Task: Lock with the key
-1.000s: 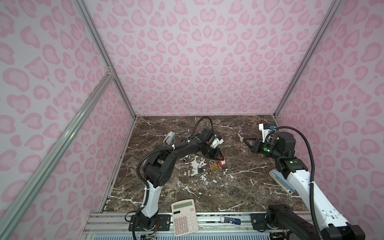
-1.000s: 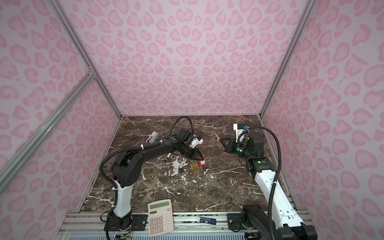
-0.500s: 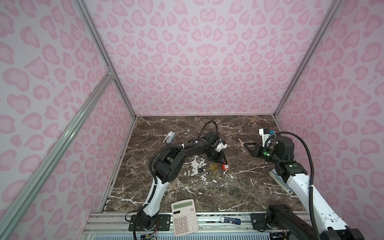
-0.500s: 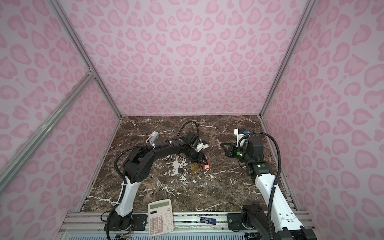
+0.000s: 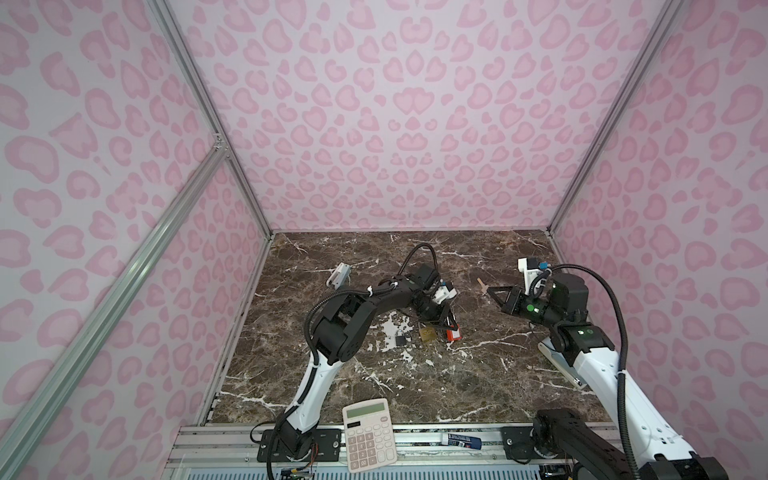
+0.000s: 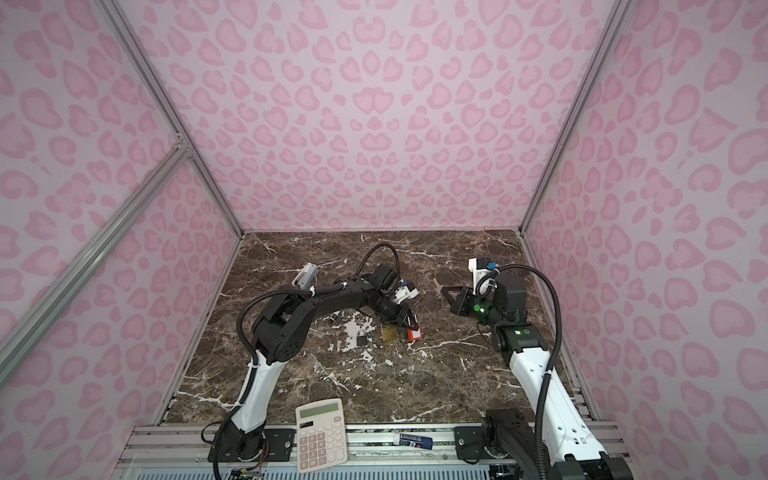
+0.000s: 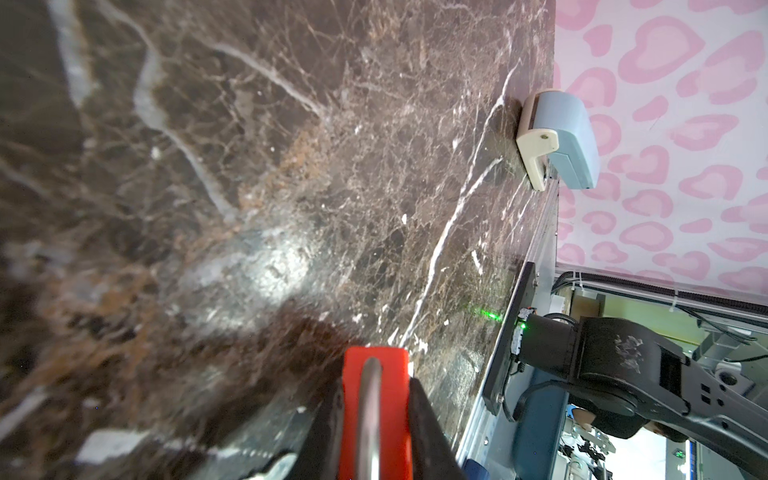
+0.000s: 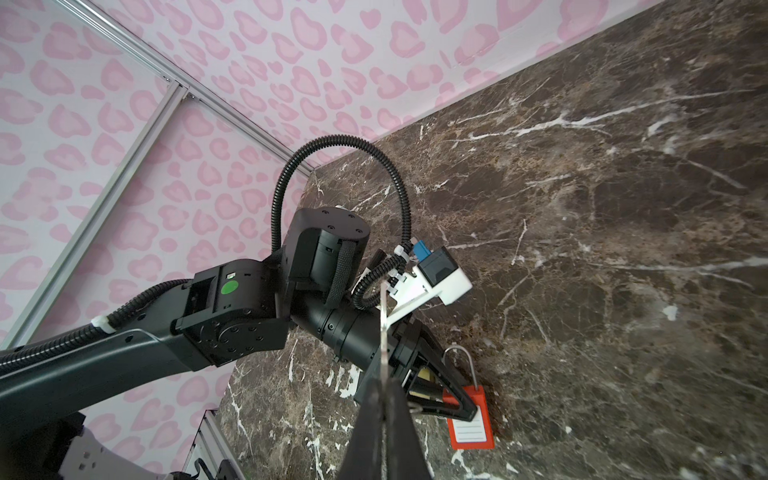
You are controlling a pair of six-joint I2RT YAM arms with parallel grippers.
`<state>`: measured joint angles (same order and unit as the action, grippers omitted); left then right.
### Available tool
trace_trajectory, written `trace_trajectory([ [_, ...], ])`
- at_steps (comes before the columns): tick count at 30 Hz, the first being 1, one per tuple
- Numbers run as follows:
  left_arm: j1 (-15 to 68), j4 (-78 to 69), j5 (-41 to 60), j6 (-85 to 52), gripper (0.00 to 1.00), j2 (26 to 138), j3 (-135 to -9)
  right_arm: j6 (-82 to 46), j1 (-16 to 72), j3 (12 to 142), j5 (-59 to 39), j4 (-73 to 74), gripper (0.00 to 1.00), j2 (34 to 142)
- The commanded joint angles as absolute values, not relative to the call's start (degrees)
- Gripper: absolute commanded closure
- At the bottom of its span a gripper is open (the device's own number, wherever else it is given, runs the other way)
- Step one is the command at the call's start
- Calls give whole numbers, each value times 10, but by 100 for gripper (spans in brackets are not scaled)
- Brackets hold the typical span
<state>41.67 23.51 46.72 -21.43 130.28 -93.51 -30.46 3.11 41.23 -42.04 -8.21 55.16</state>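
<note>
A red padlock (image 8: pixel 471 415) with a white label and a silver shackle sits between the black fingers of my left gripper (image 5: pixel 446 324), low over the marble table (image 5: pixel 415 386). My left gripper (image 7: pixel 374 386) is shut on its red body (image 7: pixel 374 415). The padlock (image 5: pixel 453 333) shows in both top views, near the table's middle (image 6: pixel 413 333). To its right, my right gripper (image 5: pixel 496 293) hovers, pointing at it. This gripper (image 8: pixel 382 399) is shut on the key (image 8: pixel 382 324), whose thin silver blade sticks out toward the padlock without touching it.
A brass padlock (image 5: pixel 428 333) and a small black padlock (image 5: pixel 401 340) lie just left of the red one. A calculator (image 5: pixel 370 434) and a small tube (image 5: pixel 463 440) rest at the front rail. A grey-white device (image 5: pixel 338 274) lies at the back left, and a grey-blue one (image 7: pixel 557 141) at the right wall.
My left gripper has swung a little right and toward the front, taking the red padlock with it. The right arm has shifted its pose, with its gripper staying right of the padlock.
</note>
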Motion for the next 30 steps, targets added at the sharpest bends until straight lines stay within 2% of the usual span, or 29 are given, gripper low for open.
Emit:
trace_trajectory([
  [1, 417, 238, 474, -214, 84, 1311, -947, -303, 31, 408, -419, -77, 100, 549],
  [16, 417, 251, 459, -213, 65, 1308, -950, -303, 32, 404, -417, -82, 100, 546],
  [18, 417, 250, 457, -212, 65, 1306, -949, -305, 32, 403, -417, -82, 100, 546],
  [19, 417, 250, 457, -211, 59, 1305, -948, -305, 31, 403, -418, -81, 100, 547],
  [30, 415, 246, 431, -208, 52, 1286, -939, -306, 32, 402, -419, -79, 100, 548],
])
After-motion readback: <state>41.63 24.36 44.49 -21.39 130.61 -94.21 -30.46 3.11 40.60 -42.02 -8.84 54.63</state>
